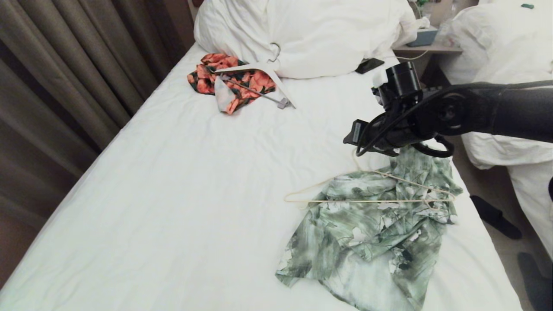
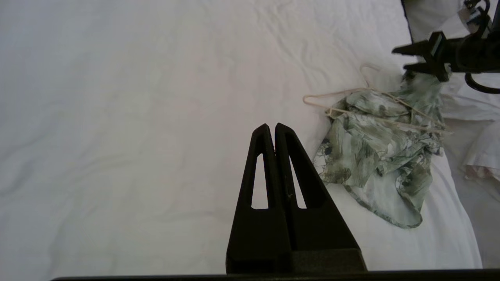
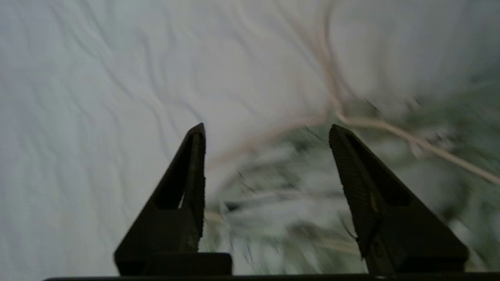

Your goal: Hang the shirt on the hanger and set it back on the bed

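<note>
R tool [image 3: 265, 130] spread, nothing held, above shirt [image 1: 371, 229] w/ hanger [image 1: 367, 199]; L tool [image 2: 272, 127] pressed together.

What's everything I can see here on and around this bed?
shirt: one, green and white print, crumpled near the bed's right edge
hanger: one, cream wire, lying across the shirt's top
bed: one, white sheet
pillows: white, at the head of the bed
orange floral garment: one, near the pillows
white hanger: one, on that garment
dark flat object: one, beside the pillows
second bed: white duvets, to the right
right hand: black, open above the shirt
left hand: black, shut over bare sheet
</note>
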`<state>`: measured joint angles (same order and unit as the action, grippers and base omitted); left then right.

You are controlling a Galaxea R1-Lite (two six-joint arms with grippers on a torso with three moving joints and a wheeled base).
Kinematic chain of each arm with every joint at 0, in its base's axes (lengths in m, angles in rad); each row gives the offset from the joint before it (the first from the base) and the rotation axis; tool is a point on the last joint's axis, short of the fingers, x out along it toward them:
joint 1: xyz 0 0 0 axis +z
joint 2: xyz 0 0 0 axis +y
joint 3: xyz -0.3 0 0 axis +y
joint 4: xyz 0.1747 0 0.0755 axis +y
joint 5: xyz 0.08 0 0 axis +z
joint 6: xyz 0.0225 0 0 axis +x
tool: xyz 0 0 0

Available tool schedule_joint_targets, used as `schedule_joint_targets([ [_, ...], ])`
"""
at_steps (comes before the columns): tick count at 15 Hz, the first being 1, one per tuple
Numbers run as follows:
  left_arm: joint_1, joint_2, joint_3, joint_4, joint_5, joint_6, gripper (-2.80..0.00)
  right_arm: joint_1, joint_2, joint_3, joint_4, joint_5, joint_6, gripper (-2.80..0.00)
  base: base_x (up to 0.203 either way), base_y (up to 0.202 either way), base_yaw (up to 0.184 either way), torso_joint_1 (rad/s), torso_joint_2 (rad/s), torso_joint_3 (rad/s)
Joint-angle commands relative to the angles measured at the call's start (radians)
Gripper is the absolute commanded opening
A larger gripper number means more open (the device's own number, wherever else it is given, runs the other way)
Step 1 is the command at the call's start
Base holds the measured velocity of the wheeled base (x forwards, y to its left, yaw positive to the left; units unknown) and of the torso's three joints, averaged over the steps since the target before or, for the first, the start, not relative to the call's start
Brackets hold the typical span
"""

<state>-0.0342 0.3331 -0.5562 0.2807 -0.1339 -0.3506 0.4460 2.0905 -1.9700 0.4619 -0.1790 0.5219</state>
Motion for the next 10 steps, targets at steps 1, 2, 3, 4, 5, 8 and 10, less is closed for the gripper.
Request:
schedule_joint_targets([
  [1, 0.01, -0.038, -0.005, 0.003, -0.007, -0.002, -2.8, 0.002, -0.068, 0.002, 0.15, -0.009, 0.002, 0.0, 0.0, 0.0, 0.0, 0.0, 0.0, 0.0],
  [2, 0.008, -0.04, -0.008, 0.002, -0.009, -0.002, -2.8, 0.003, -0.114, 0.007, 0.221, -0.025, 0.004, 0.0, 0.0, 0.0, 0.0, 0.0, 0.0, 0.0],
  [3, 0.008, -0.045, -0.005, 0.002, -0.009, -0.002, -2.8, 0.003, -0.161, 0.028, 0.269, -0.048, 0.006, 0.0, 0.0, 0.0, 0.0, 0.0, 0.0, 0.0],
  [4, 0.004, -0.058, -0.002, 0.002, -0.011, -0.002, -2.8, 0.002, -0.216, 0.074, 0.292, -0.071, 0.006, -2.8, 0.0, 0.0, 0.0, 0.0, 0.0, 0.0],
  [5, 0.004, -0.073, 0.004, 0.003, -0.016, -0.002, -2.8, 0.002, -0.277, 0.124, 0.304, -0.091, 0.005, -2.8, 0.0, 0.0, 0.0, 0.0, 0.0, 0.0],
  [8, 0.006, -0.104, 0.007, 0.002, -0.007, 0.001, -2.8, 0.003, -0.451, 0.291, 0.322, -0.116, 0.001, -2.8, 0.0, 0.0, 0.0, 0.0, 0.0, 0.0],
  [10, 0.02, -0.134, -0.005, 0.011, -0.004, 0.0, -2.8, 0.003, -0.559, 0.423, 0.322, -0.14, 0.0, -2.8, 0.0, 0.0, 0.0, 0.0, 0.0, 0.0],
])
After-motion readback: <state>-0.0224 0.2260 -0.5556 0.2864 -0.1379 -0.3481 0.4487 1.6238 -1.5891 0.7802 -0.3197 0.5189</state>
